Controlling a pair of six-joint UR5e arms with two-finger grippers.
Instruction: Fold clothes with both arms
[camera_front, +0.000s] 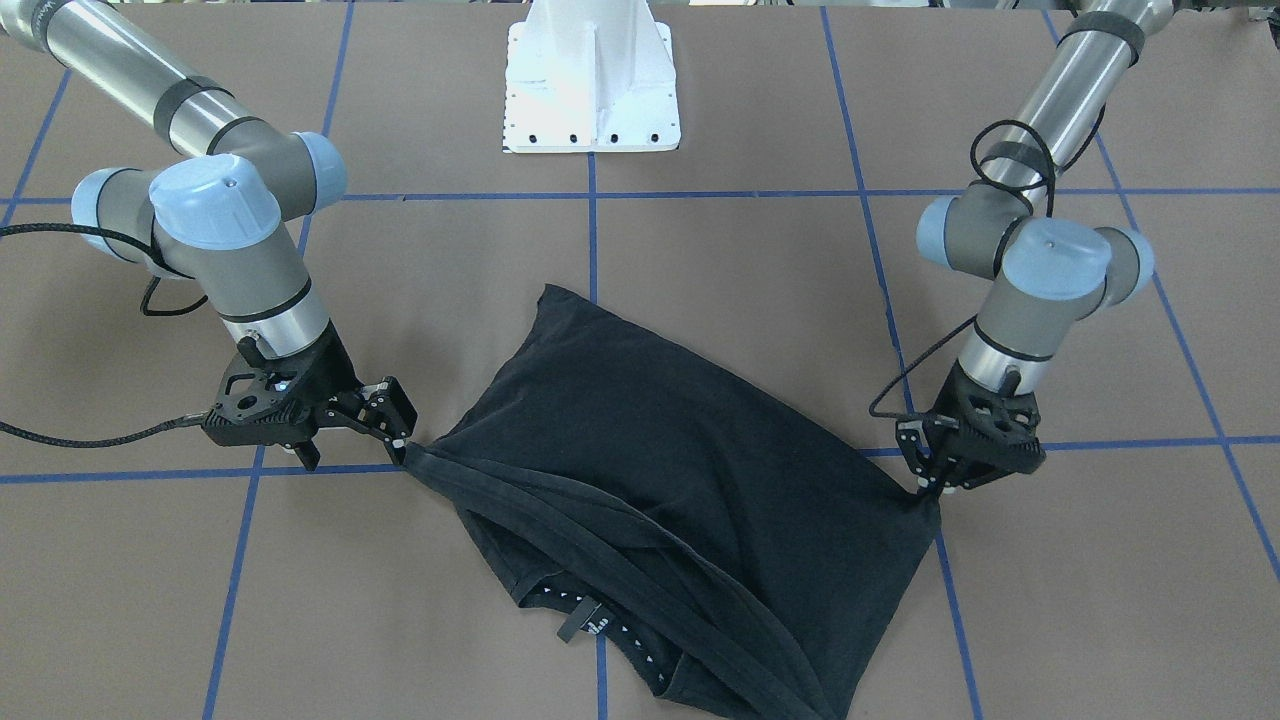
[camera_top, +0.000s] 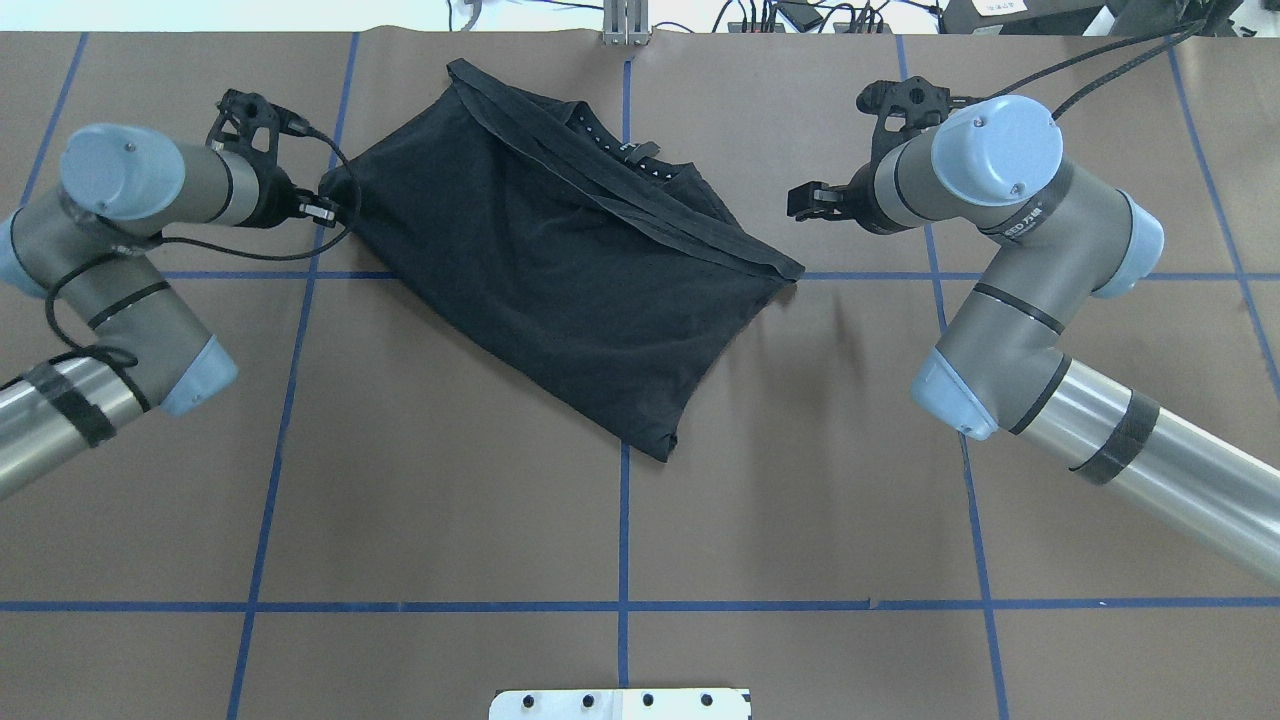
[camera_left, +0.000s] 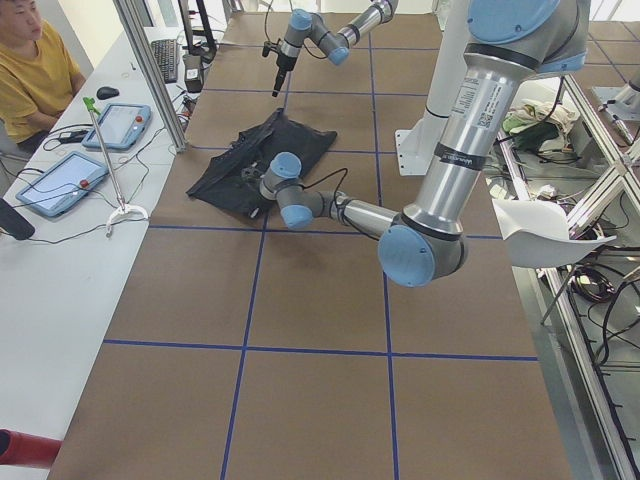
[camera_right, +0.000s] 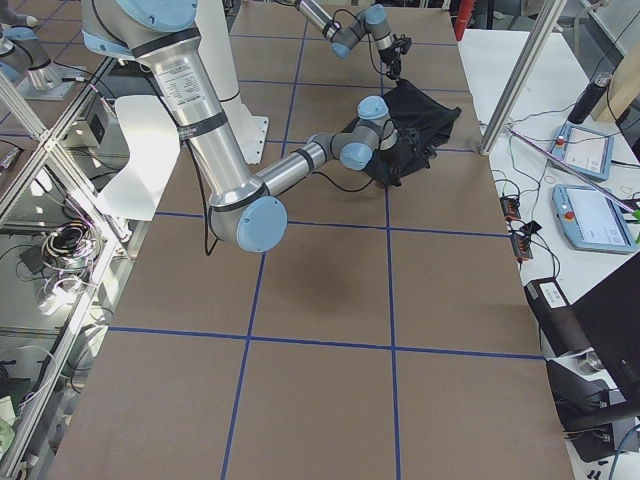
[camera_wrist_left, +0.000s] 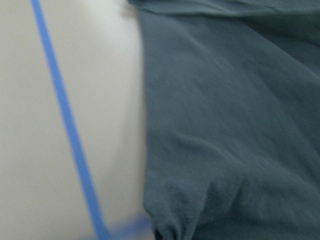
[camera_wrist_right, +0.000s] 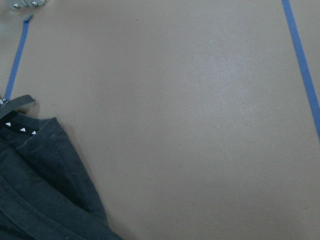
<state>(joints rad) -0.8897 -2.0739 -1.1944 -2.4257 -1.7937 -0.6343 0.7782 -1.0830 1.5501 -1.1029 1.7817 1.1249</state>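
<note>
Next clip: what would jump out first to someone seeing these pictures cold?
A black T-shirt, folded over and lying askew with no print showing, fills the middle of the brown table, which is crossed by a blue tape grid. The left gripper pinches one end corner of it. The right gripper sits by the opposite corner, open and not holding the cloth.

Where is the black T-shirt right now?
In the overhead view the T-shirt lies on the far half of the table, just left of centre, between the left gripper at one corner and the right gripper.
</note>
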